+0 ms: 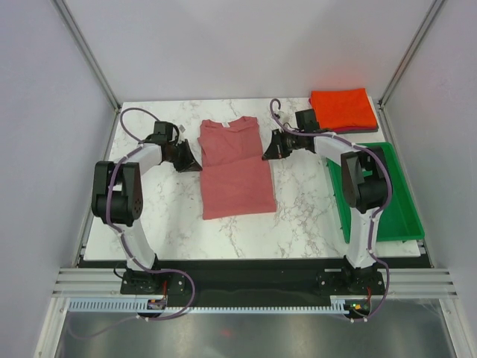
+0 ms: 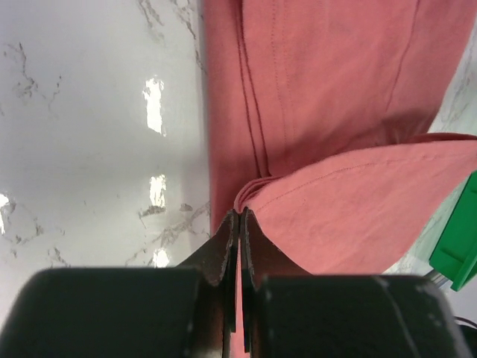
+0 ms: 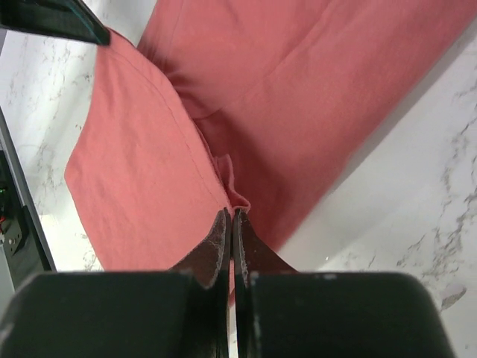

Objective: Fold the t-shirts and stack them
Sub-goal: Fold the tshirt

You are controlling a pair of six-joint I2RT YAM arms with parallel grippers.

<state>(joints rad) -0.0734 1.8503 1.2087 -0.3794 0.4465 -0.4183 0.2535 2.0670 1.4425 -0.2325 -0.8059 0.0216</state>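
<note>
A dusty rose-red t-shirt [image 1: 237, 170] lies on the marble table, sides folded in to a long strip, collar end at the far side. My left gripper [image 1: 195, 159] is shut on its left edge about midway along. My right gripper [image 1: 266, 149] is shut on its right edge also about midway along [image 3: 231, 212]. The pinched cloth [image 2: 350, 209] [image 3: 141, 171] is lifted and folds over the shirt body in both wrist views. A bright orange-red t-shirt [image 1: 343, 109] lies folded at the far right corner. The dark maroon one shows as an edge under it.
A green plastic tray [image 1: 399, 209] stands along the table's right side, under the right arm; its corner shows in the left wrist view [image 2: 456, 250]. White walls with metal posts [image 1: 86, 52] enclose the marble table [image 1: 156, 216].
</note>
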